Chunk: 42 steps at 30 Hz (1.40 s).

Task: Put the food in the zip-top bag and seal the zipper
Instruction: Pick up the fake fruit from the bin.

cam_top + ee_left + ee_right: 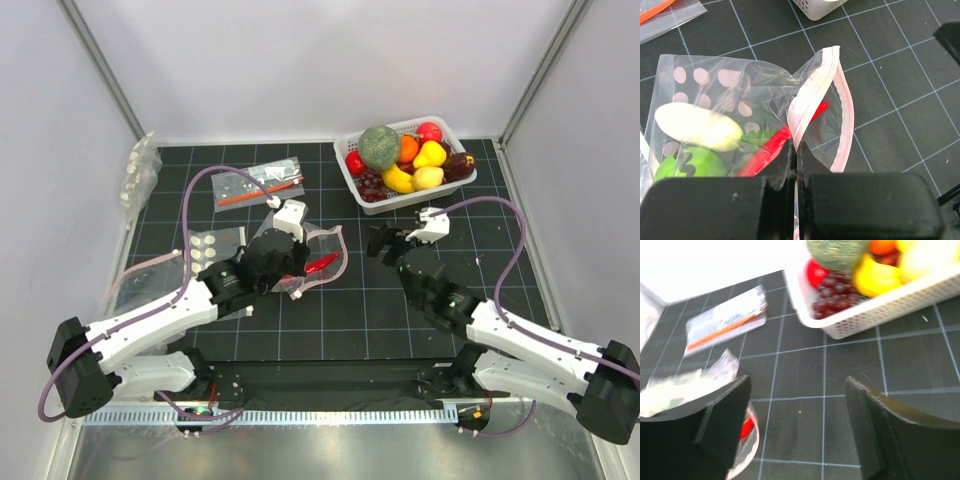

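Note:
The zip-top bag (pixel 740 95) is a clear pouch with white dots, lying in the middle of the mat (pixel 325 255). Inside it I see a long red chili (pixel 767 152), a green round fruit (pixel 690 162) and a pale yellow-white piece (pixel 697 127). My left gripper (pixel 797 150) is shut on the pink zipper (pixel 815 95) at the middle of one lip of the mouth, which gapes open beyond the grip. My right gripper (pixel 797 410) hovers open and empty over bare mat just right of the bag (pixel 735 455). From above, the right gripper (pixel 388 245) is apart from the bag.
A white basket (pixel 400 200) of toy fruit stands at the back right; its wall (pixel 875 310) is ahead of my right gripper. A clear bag with an orange stick (pixel 258 185) lies at the back. Another dotted bag (pixel 215 245) lies left of my left wrist.

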Each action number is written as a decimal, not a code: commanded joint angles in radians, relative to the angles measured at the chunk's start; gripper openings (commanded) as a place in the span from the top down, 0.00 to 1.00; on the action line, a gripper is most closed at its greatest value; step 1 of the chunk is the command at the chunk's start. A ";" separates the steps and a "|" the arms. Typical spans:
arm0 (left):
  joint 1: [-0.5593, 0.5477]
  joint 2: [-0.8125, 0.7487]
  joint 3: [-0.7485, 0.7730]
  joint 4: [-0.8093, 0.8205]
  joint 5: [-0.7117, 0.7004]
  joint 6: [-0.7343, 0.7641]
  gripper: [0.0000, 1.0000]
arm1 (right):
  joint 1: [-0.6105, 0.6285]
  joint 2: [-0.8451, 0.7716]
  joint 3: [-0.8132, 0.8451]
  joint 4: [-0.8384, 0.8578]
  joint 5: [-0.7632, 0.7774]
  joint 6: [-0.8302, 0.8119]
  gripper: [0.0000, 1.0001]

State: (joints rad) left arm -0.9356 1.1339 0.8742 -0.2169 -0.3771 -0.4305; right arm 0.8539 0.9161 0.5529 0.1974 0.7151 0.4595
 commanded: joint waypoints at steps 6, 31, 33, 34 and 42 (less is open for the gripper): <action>0.003 -0.033 -0.003 0.063 -0.008 0.004 1.00 | -0.003 0.036 0.137 -0.222 0.346 0.343 0.03; 0.003 -0.031 0.000 0.065 0.013 -0.014 1.00 | -0.542 0.576 0.680 -0.429 -0.137 0.051 0.03; 0.003 -0.028 -0.001 0.065 0.018 -0.027 1.00 | -0.559 0.648 0.723 -0.405 -0.152 0.019 0.04; 0.003 -0.020 -0.003 0.070 0.014 -0.036 1.00 | -0.567 0.668 0.729 -0.383 -0.160 0.002 0.04; 0.003 -0.026 -0.003 0.067 0.026 -0.050 1.00 | -0.604 0.841 0.841 -0.294 -0.194 -0.125 0.04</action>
State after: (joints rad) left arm -0.9356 1.1210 0.8688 -0.2123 -0.3637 -0.4652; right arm 0.2649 1.7191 1.2934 -0.1612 0.5411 0.3950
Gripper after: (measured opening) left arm 0.017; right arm 0.963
